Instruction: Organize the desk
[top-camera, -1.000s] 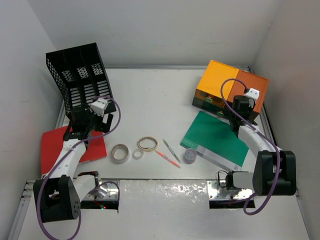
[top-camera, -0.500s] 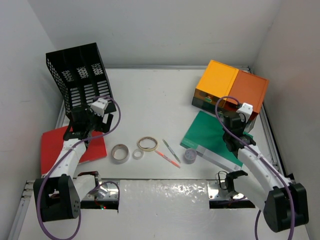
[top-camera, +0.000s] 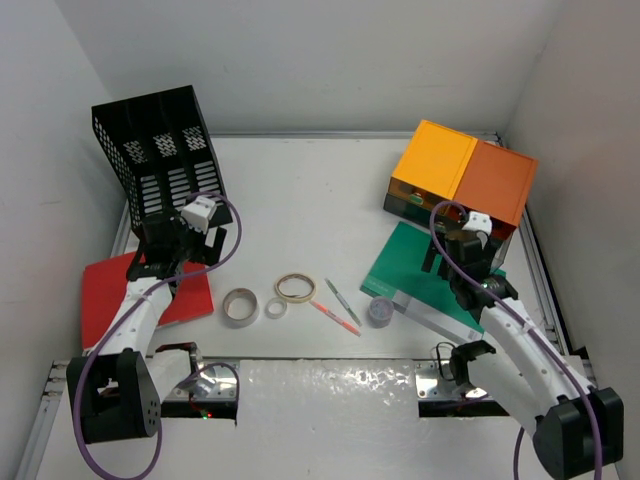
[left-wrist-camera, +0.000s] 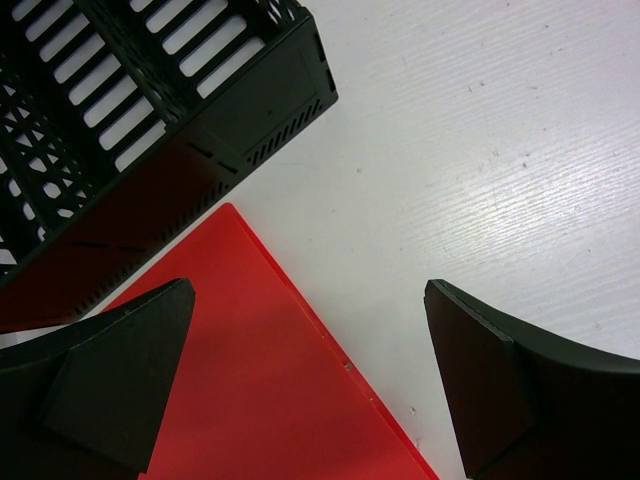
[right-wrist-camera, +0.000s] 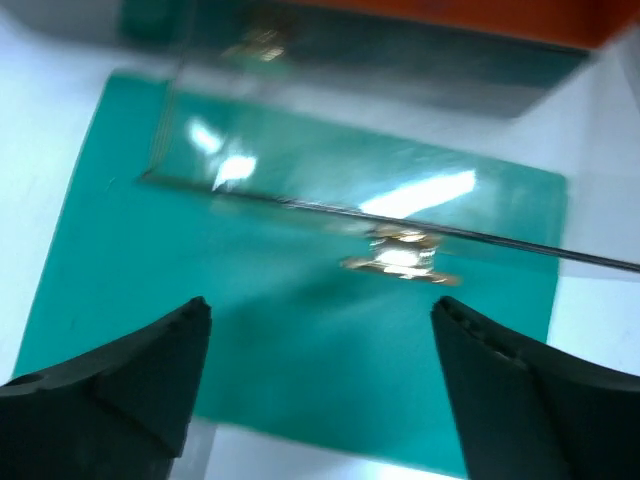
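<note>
You are looking down on a white tabletop (top-camera: 320, 200) with a thin metal rim. It fills the middle of the overhead view, and both arms are bolted at its near edge.

Your left hand (left-wrist-camera: 310, 385) has its 2 fingers spread wide with nothing between them. It hangs over the far corner of a red folder (top-camera: 100, 305), which lies flat at the near left of the tabletop. That corner reaches the foot of a black mesh file rack (top-camera: 155, 150) standing at the far left.

Your right hand (right-wrist-camera: 320, 390) is also spread and grips nothing. It hangs above a green sheet (top-camera: 415, 262) on the right side of the tabletop. The wrist view there is blurred. A clear pulled-out drawer hangs over the far part of the green sheet. Behind the sheet, at the far right, sits an orange-topped drawer unit (top-camera: 460, 170).

Between the 2 arms, small items lie loose on the tabletop. From left to right they are:
- a grey tape roll (top-camera: 241, 307)
- a small white ring (top-camera: 275, 309) just beside the roll
- a tan tape ring (top-camera: 295, 288) just behind the white ring
- a red pen (top-camera: 335, 318) and a grey pen (top-camera: 342, 300), both slanted and close together
- a small grey roll (top-camera: 380, 312), just beside the near left edge of the green sheet
</note>
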